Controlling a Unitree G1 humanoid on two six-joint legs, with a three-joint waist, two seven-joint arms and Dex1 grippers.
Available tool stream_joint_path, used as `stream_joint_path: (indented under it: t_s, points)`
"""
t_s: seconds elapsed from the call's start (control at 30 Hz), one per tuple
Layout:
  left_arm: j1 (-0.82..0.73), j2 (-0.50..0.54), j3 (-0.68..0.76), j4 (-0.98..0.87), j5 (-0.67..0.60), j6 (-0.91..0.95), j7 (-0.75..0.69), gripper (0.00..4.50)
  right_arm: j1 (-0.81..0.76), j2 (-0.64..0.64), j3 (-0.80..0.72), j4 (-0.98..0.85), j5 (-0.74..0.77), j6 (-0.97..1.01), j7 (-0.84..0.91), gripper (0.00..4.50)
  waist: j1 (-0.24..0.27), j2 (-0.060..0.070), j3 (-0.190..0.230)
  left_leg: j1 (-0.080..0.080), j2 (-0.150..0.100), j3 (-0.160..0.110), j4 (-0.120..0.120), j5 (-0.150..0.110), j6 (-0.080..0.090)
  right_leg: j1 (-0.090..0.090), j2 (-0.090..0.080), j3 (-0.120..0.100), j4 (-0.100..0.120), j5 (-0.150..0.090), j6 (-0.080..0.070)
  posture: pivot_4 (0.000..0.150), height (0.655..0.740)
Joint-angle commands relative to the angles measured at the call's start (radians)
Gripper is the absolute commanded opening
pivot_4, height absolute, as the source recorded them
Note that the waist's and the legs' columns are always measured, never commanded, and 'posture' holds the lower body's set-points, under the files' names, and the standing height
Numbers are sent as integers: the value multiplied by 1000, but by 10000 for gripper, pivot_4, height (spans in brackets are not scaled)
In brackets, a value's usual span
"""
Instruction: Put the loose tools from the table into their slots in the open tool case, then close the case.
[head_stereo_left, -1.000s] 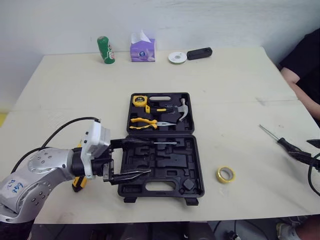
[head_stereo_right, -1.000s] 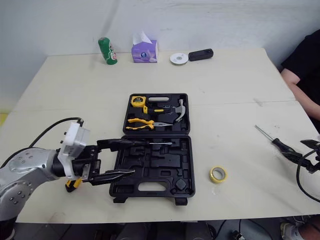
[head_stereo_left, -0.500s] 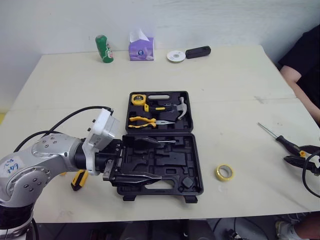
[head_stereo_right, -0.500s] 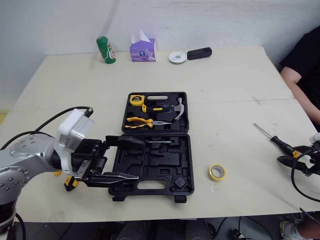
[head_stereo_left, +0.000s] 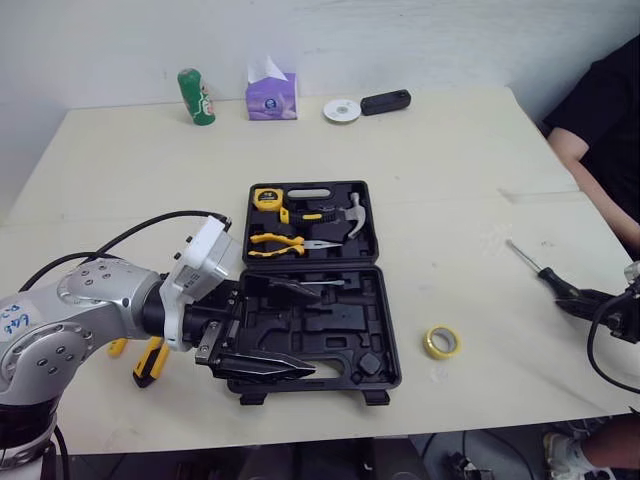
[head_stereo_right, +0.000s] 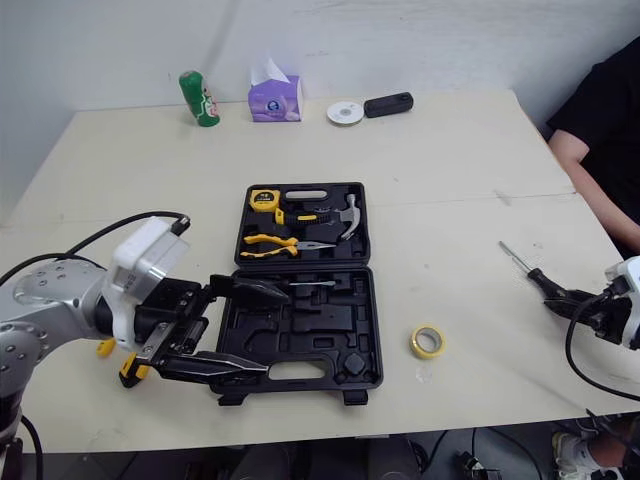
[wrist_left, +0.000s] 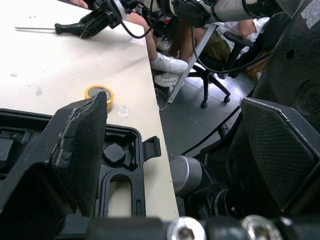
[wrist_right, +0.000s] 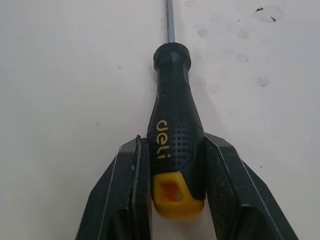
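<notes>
Your right gripper (wrist_right: 175, 150) was closing on the handle of the screwdriver (wrist_right: 172, 110), which lay on the table (head_stereo_left: 450, 160) near its right edge. Your left gripper (head_stereo_left: 312, 330) was wide open and empty, over the left front of the case (head_stereo_left: 385, 330). You had two screwdrivers, one case, one tape roll (head_stereo_left: 438, 343).

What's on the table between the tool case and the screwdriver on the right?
A yellow tape roll, nearer the tool case than the screwdriver; the rest of that table stretch is bare. Both head views show it.
</notes>
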Motion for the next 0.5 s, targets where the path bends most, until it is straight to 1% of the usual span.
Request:
stream_joint_path:
  t_s: [0.03,0.13,0.27,0.33,0.37,0.43,0.5]
  points:
    - [-9,11,6,-6,-2,-3,-10,45000,16,22,-9,-13,7,-10,-7,10073,0,0,0,0,0,0,0,0,0,0,0,0,0,0,0,1500,7400]
    - [2,-2,4,-15,43,-48,-35,45000,24,33,-28,-34,23,-35,-19,10073,-3,0,0,0,0,0,0,0,0,0,0,0,0,0,0,1500,7400]
    - [9,-22,-6,2,81,-76,-53,45000,32,46,-47,-108,44,-54,-5,10073,-4,0,0,0,0,1,0,0,0,0,1,1,1,0,0,1500,7400]
    - [19,-26,-12,25,121,-98,-71,45000,38,65,-58,-223,82,-21,9,10073,-3,0,0,0,0,1,0,0,0,-1,1,1,1,0,0,1500,7400]
    - [25,-37,-17,41,176,-136,-63,45000,51,73,-59,-296,98,5,13,10073,-4,0,1,0,0,1,0,0,0,-1,1,1,1,0,0,1500,7400]
    - [43,-44,-44,74,333,-257,-72,45000,95,87,-57,-475,138,73,19,10073,1,4,1,0,0,1,0,0,0,-1,1,2,2,0,0,1500,7400]
    - [68,-61,-33,86,362,-303,-94,45000,144,97,-52,-667,178,157,5,10073,5,4,1,0,0,1,0,0,0,-2,1,1,2,0,0,1500,7400]
